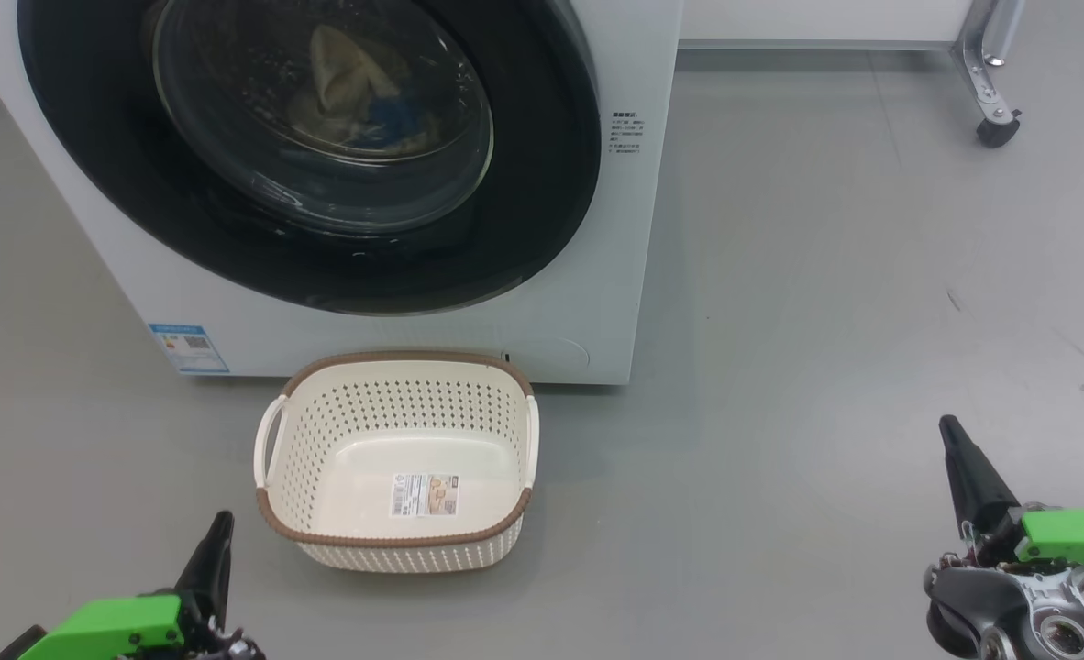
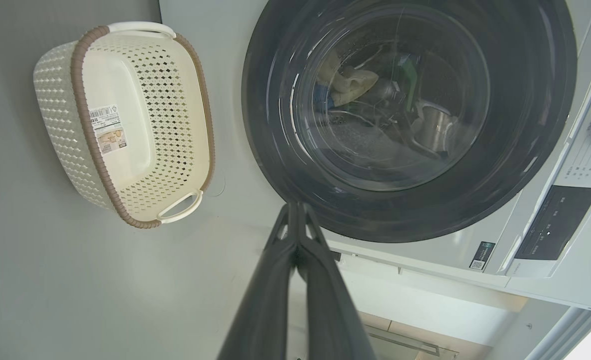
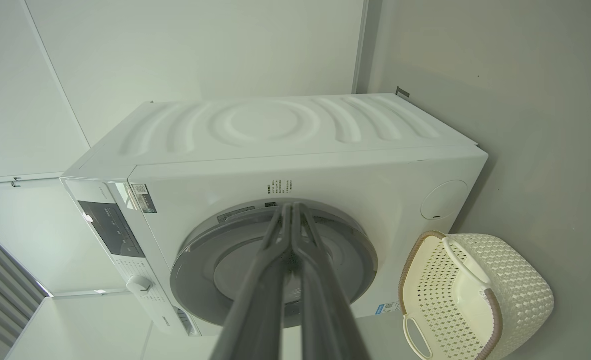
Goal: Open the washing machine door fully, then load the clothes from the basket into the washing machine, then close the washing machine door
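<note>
The washing machine door (image 1: 524,211) lies shut against the white front of the washing machine (image 1: 638,238), its black rim flush all round as far as I can judge. Through the glass bowl I see the clothes (image 1: 349,78), a cream heap with a bit of blue, resting in the drum. So the load sits where the task wants it. The basket (image 1: 395,359) stands on the floor (image 1: 826,321) just before the machine's lower front, upright, holding nothing but the sticker on its bottom; I cannot tell whether its back rim touches the machine. I judge it was set there to keep the lift short. My left jaws are closed on nothing, fingers (image 1: 212,559) pressed together, low beside the basket's near left corner and apart from it. My right jaws are likewise closed and hold nothing, fingers (image 1: 968,477) well off to the right over bare floor. Both hang back from the door, which fits a finished job. The floor to the right runs open up to a wheeled leg (image 1: 996,128); the tight spots are the basket's brown rim and the machine's front edge.
</note>
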Available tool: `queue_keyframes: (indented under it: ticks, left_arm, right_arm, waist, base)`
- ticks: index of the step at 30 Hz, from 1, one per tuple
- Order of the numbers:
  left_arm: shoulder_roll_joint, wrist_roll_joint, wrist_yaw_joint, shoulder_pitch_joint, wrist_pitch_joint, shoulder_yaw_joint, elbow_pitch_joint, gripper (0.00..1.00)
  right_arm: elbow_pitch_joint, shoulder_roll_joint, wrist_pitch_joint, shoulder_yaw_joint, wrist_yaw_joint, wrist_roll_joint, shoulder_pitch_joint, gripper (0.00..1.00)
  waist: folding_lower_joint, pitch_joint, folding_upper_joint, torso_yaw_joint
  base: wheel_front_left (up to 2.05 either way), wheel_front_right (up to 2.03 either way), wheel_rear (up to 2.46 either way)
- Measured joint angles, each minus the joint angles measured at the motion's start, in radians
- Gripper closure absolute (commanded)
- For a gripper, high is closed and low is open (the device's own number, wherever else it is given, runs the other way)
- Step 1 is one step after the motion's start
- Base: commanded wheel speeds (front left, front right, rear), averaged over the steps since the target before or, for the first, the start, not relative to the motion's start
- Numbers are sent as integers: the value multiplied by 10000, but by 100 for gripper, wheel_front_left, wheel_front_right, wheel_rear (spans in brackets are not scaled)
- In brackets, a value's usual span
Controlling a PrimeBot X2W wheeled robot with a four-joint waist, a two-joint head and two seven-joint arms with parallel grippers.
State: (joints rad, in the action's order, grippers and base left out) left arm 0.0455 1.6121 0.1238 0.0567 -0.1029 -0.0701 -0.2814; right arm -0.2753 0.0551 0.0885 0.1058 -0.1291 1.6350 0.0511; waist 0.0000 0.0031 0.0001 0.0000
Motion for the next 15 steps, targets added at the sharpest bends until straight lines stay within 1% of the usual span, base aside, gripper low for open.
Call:
queue_keyframes:
  ticks: [15]
  left_arm:
    - [-4, 0, 0, 0, -2, -27, 0, 100]
  right_arm:
    - [-2, -8, 15, 46, 0, -59, 0, 100]
  waist:
    - [0, 0, 0, 0]
  base:
    - [0, 0, 0]
